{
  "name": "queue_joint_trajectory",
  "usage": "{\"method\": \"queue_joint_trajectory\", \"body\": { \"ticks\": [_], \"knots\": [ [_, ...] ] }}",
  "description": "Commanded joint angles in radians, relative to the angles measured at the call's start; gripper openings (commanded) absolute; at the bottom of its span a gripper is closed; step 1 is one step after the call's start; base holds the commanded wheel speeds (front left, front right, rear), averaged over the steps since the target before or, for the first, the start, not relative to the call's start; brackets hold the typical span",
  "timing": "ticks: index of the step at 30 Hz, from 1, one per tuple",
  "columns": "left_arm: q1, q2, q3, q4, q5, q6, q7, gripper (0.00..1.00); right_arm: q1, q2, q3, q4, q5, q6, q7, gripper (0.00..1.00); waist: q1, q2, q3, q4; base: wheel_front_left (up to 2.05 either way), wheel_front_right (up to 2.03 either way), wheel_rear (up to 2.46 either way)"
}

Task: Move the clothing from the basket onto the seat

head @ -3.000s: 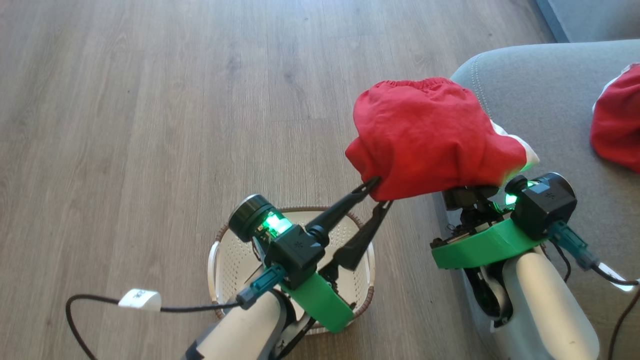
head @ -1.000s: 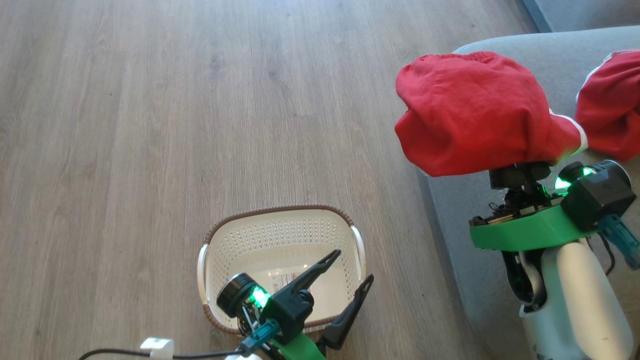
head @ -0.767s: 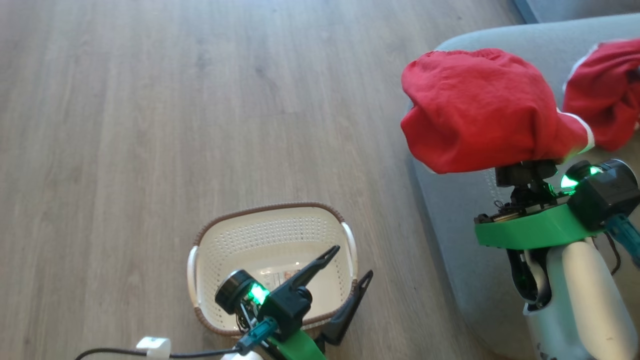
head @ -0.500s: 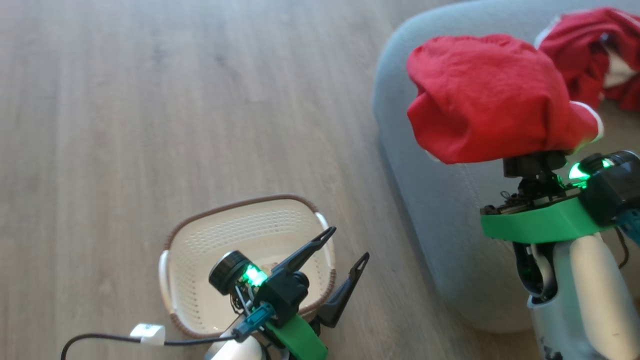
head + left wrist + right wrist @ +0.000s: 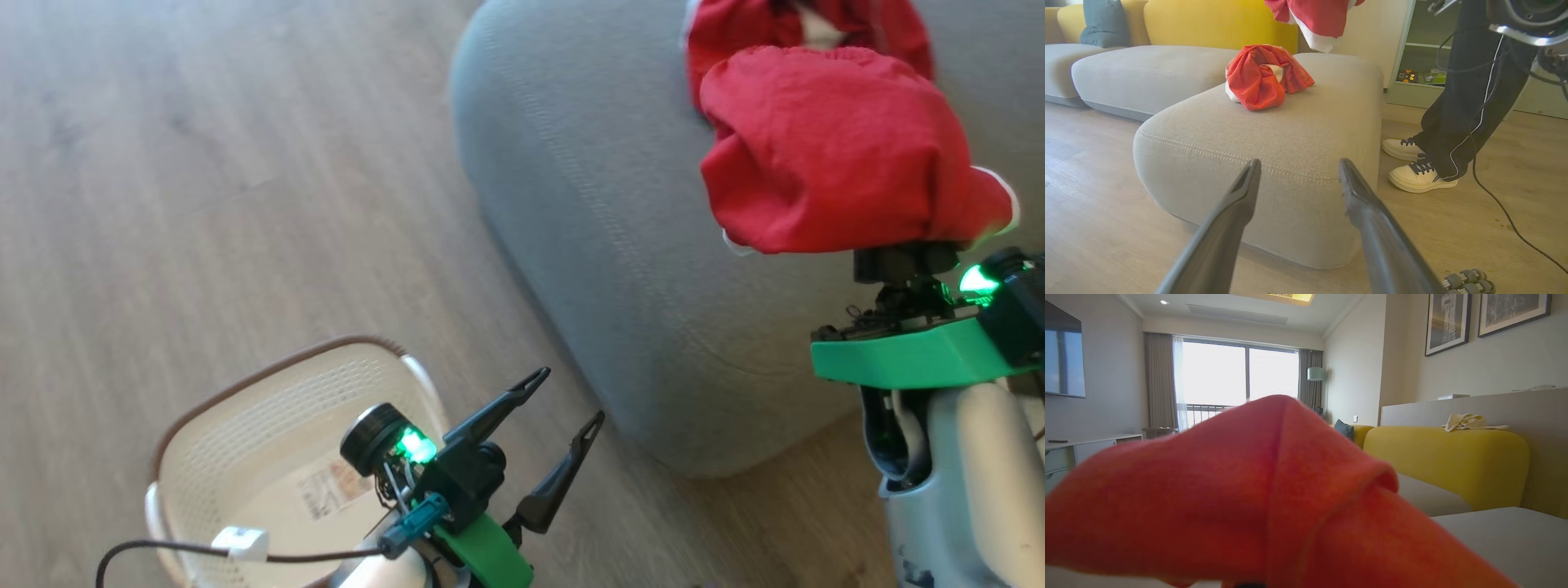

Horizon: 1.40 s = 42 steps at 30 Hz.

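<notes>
Pale wood-plank flooring point(image 5: 204, 163) is spread around the large grey upholstered seat point(image 5: 588, 204). Above it a bright red fabric garment point(image 5: 833, 155) is carried, draped over the upturned right gripper point(image 5: 904, 261), which is closed on it beneath the cloth. The cream perforated plastic basket point(image 5: 269, 371) is set on the flooring. The left gripper point(image 5: 571, 394) is held wide open, empty. Draped so, the cloth may be snagged at release. A second red garment point(image 5: 1263, 75) on the seat is shown whole by the left wrist view, with a person's legs point(image 5: 1470, 102) beside it, but is half hidden in the head view.
</notes>
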Motion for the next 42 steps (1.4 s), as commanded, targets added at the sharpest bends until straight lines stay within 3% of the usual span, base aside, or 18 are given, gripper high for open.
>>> {"method": "queue_joint_trajectory", "body": {
  "ticks": [1, 11, 27, 32, 42],
  "knots": [
    [-0.025, 0.004, 0.025, -0.04, -0.004, -0.001, -0.01, 1.0, -0.025, 0.01, 0.012, -0.039, -0.006, 0.0, -0.001, 0.0, 0.0, 0.0, -0.003, -0.058, 0.0, 0.0, 0.0],
    [-0.065, -0.006, -0.059, -0.04, -0.03, -0.001, -0.01, 1.0, 0.038, 0.011, -0.121, -0.089, -0.01, 0.0, -0.001, 0.0, 0.0, 0.0, 0.003, -0.075, 0.0, 0.0, 0.0],
    [-0.043, 0.002, -0.047, -0.044, -0.028, -0.001, -0.01, 1.0, 0.025, 0.012, -0.162, -0.072, -0.026, 0.0, -0.001, 0.0, 0.0, 0.0, 0.01, -0.071, 0.0, 0.0, 0.0],
    [-0.037, 0.013, -0.015, -0.046, -0.013, -0.001, -0.01, 1.0, -0.054, 0.005, -0.193, -0.035, -0.027, 0.0, -0.001, 0.0, 0.0, 0.0, 0.069, -0.072, 0.0, 0.0, 0.0],
    [-0.152, 0.091, -0.097, -0.032, -0.008, -0.001, -0.01, 1.0, -0.325, -0.089, -0.355, 0.017, 0.007, 0.0, -0.001, 0.0, 0.0, 0.0, 0.282, 0.005, 0.0, 0.0, 0.0]
  ]
}}
